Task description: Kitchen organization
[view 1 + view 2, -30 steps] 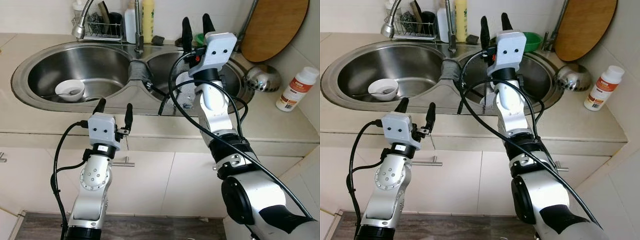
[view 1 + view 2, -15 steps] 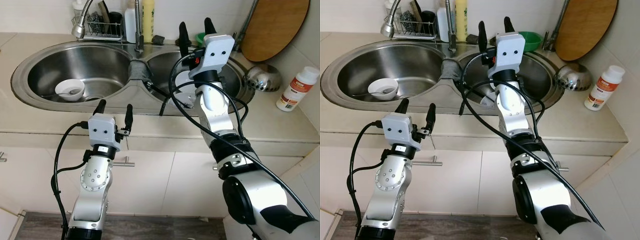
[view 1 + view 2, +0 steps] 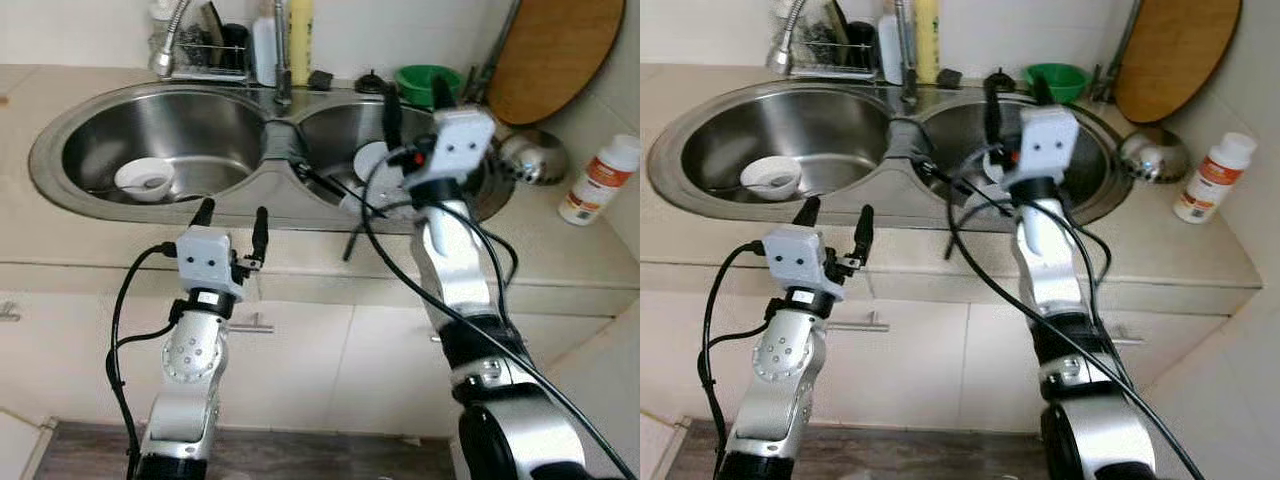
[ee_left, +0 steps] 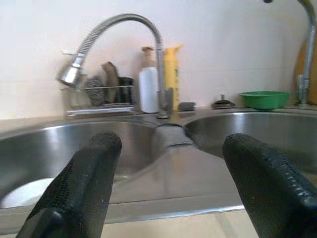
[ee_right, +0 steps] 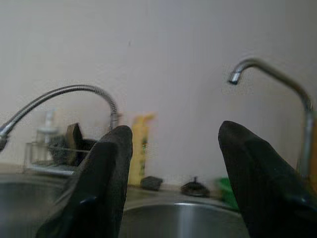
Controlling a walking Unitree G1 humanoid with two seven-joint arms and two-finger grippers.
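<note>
Compared with a second ago, the right gripper (image 3: 412,98) is sitting lower and further to the robot's right over the right basin, though the whole picture has also shifted, so some of that is the camera moving. Its jaws are standing apart and holding nothing. The left gripper (image 3: 231,214) is hovering just in front of the sink (image 3: 60,125) edge over the worktop (image 3: 60,255), its jaws likewise apart and empty.

Things to tidy are lying in both basins. A small white bowl (image 3: 142,180) with a spoon (image 3: 150,184) in it is resting on the floor of the left basin. A white plate (image 3: 372,160) is lying in the right basin, partly hidden behind the right arm and its cables.

By my judgement, the plate is the nearer target for the right gripper. It looks like glazed ceramic: stiff, fairly light, fragile, and probably slippery if wet. Taking it by the rim, one finger over and one under, seems the only workable hold, and its flat lie on the steel could make that awkward. The bowl should be easier, pinched across its upright wall, with the loose spoon likely sliding.
</note>
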